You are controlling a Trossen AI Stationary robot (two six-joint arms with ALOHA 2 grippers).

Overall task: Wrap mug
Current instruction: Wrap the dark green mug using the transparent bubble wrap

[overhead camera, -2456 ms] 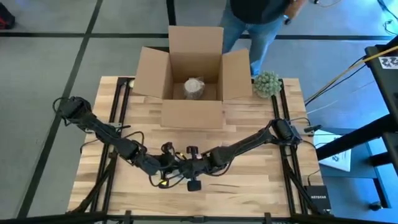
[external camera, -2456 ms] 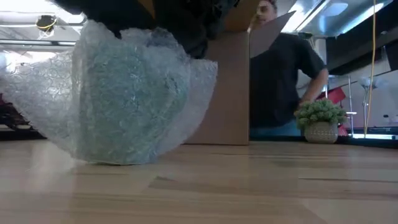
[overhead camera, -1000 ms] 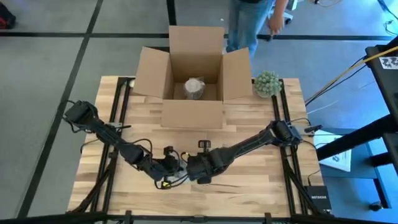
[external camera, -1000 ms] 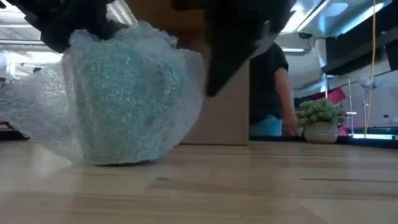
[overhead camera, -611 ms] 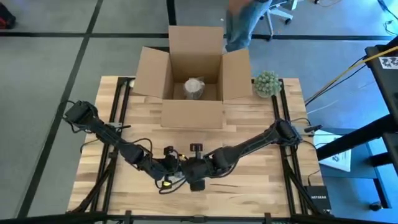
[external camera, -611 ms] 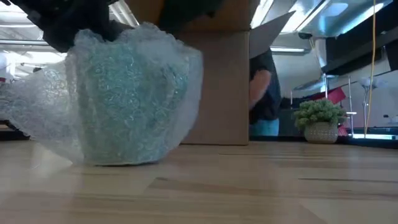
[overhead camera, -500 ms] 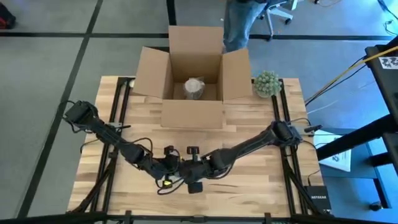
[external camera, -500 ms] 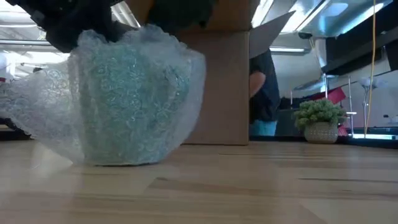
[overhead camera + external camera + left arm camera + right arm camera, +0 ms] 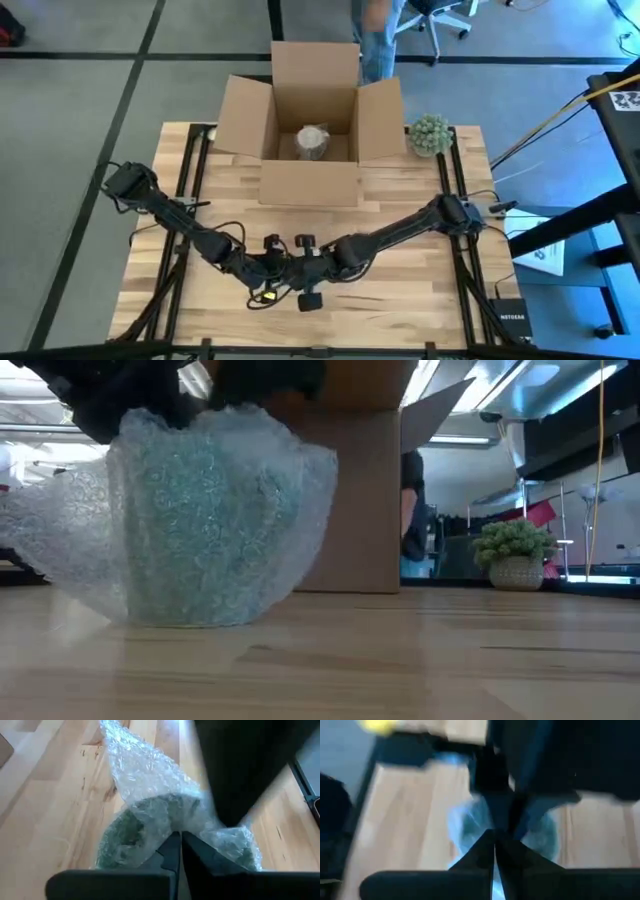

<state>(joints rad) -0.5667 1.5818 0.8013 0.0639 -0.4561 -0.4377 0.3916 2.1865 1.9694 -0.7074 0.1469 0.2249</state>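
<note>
**Two robot hands closing bubble wrap over a green mug**

A dark green mug (image 9: 131, 827), showing only as a blurred green mass through a sheet of clear bubble wrap (image 9: 190, 520), is sitting on the front middle of the pale wooden bench (image 9: 400, 290), well apart from the open cardboard box (image 9: 310, 110) at the far edge. The wrap is bunching loosely over the mug's top and trailing off as a flat tail across the boards on one side, so the bundle is not yet closed.

The left hand (image 9: 179, 851) is gathering the film above the mug, its two dark fingers pressed together on a pinch of wrap. The right hand (image 9: 494, 851) is hovering right beside it over the same bundle, fingers likewise drawn together; whether it is gripping any film is too blurred to tell.

The wrap is looking light, soft and slippery, likely to spring back open once released, while the mug beneath is probably hard, heavier and breakable, and could roll or tip inside its loose sleeve. The safer hold appears to be on the gathered film at the crown or on the free tail, rather than a squeeze across the padded body.

A second bubble-wrapped bundle (image 9: 312, 140) is already lying inside the box, a small potted green plant (image 9: 429, 134) is standing by the box's right flap, and a person (image 9: 414, 510) is standing beyond the bench.
</note>
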